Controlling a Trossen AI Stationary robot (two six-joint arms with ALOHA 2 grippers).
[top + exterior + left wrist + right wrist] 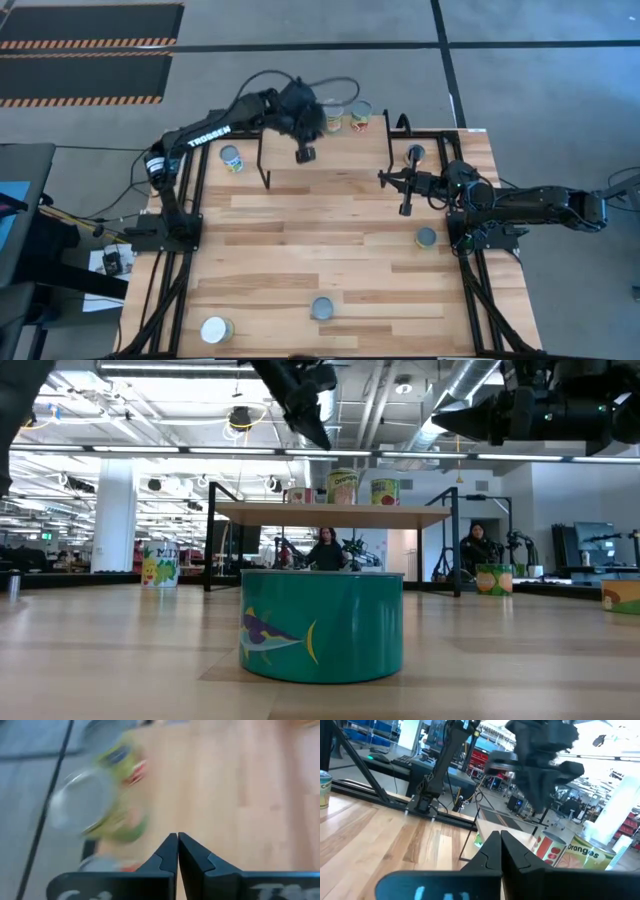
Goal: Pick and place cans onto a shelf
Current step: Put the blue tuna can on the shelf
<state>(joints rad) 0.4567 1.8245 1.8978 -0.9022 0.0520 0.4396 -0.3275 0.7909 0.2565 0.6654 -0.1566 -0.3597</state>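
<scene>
Left end effector [305, 152] (fingers pressed together, empty) hangs over the shelf [330, 165] beside two cans [345, 117].

Light wood shelf [330, 514], black metal legs

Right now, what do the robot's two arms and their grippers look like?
Both arms are dark, jointed tubes. The left arm carries white TROSSEN lettering along one link and a loose black cable looping above its wrist. The left gripper and the right gripper each end in two black, wedge-shaped fingers. The right arm shows no readable marking.
</scene>
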